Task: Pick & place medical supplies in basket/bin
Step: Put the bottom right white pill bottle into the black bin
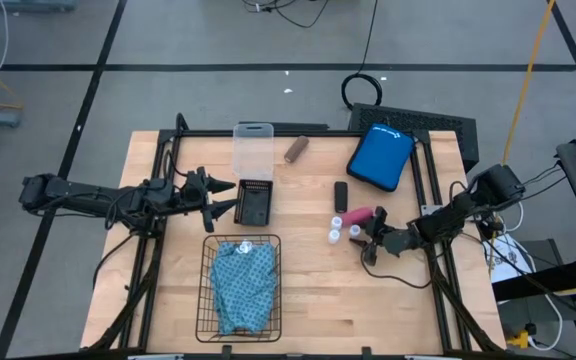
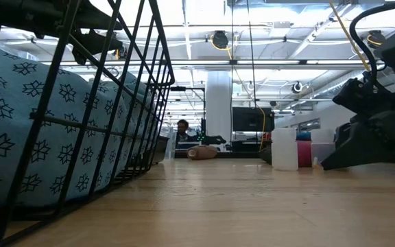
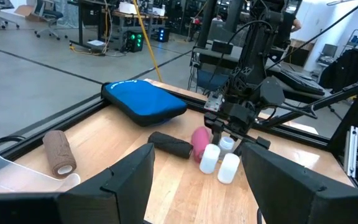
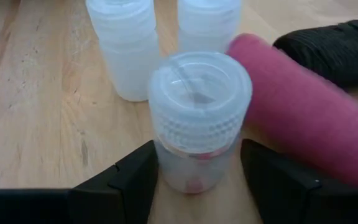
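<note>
On the pale wooden counter [image 1: 308,290] we see the rectangular black wire-mesh basket [image 1: 240,288] near the front edge, with the folded teal patterned cloth [image 1: 243,283] lying inside it; in the low view the cloth [image 2: 26,130] presses against the basket's wire wall [image 2: 125,103].

The right gripper [image 1: 373,240] is low over the counter at the cluster of 3 small white-capped vials [image 1: 343,227]. In the right wrist view its fingers [image 4: 120,180] are spread apart, 1 on each side of the nearest translucent vial [image 4: 194,118], with a narrow gap left on both sides, so they are not clamped on it. The 2 other vials stand just behind it, and the pink roll [image 4: 297,106] lies touching or just beside the nearest vial. The small black roll [image 1: 341,195] lies just beyond the pink roll [image 1: 359,214].

The left gripper [image 1: 226,197] hangs above the counter beside the small solid black tray [image 1: 255,201], its fingers [image 3: 129,180] open and holding nothing. Behind the tray stands the clear plastic box [image 1: 253,150]. The brown roll [image 1: 295,150] lies near the far edge, and the flat blue zippered pouch [image 1: 380,156] lies to its right, well apart from the basket.
</note>
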Controlling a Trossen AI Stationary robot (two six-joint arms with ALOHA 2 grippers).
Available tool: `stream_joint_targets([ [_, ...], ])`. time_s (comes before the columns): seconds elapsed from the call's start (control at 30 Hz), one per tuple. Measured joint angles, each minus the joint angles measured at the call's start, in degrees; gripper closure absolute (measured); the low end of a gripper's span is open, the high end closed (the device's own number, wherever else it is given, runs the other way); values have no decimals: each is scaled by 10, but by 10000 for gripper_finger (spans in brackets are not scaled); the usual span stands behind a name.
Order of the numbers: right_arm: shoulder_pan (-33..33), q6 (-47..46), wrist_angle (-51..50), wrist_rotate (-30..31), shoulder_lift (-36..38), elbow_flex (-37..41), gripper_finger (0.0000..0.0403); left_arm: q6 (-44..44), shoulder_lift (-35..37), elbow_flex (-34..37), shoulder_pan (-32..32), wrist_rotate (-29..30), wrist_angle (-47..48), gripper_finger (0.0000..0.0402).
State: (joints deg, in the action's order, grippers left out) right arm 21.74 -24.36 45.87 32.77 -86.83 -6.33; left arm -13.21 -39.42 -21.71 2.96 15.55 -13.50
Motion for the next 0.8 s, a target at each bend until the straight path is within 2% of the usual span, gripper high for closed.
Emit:
stream_joint_targets([
  [0.37, 0, 2, 1, -1, 0, 0, 255, -6, 0, 0, 0, 0, 0, 149],
  [0.57, 0, 2, 10, 1, 4, 0, 246, -37, 0, -7, 0, 0, -3, 149],
  [0.8, 0, 5, 12, 1, 52, 0, 250, -5, -21, -57, 0, -35, 3, 149],
])
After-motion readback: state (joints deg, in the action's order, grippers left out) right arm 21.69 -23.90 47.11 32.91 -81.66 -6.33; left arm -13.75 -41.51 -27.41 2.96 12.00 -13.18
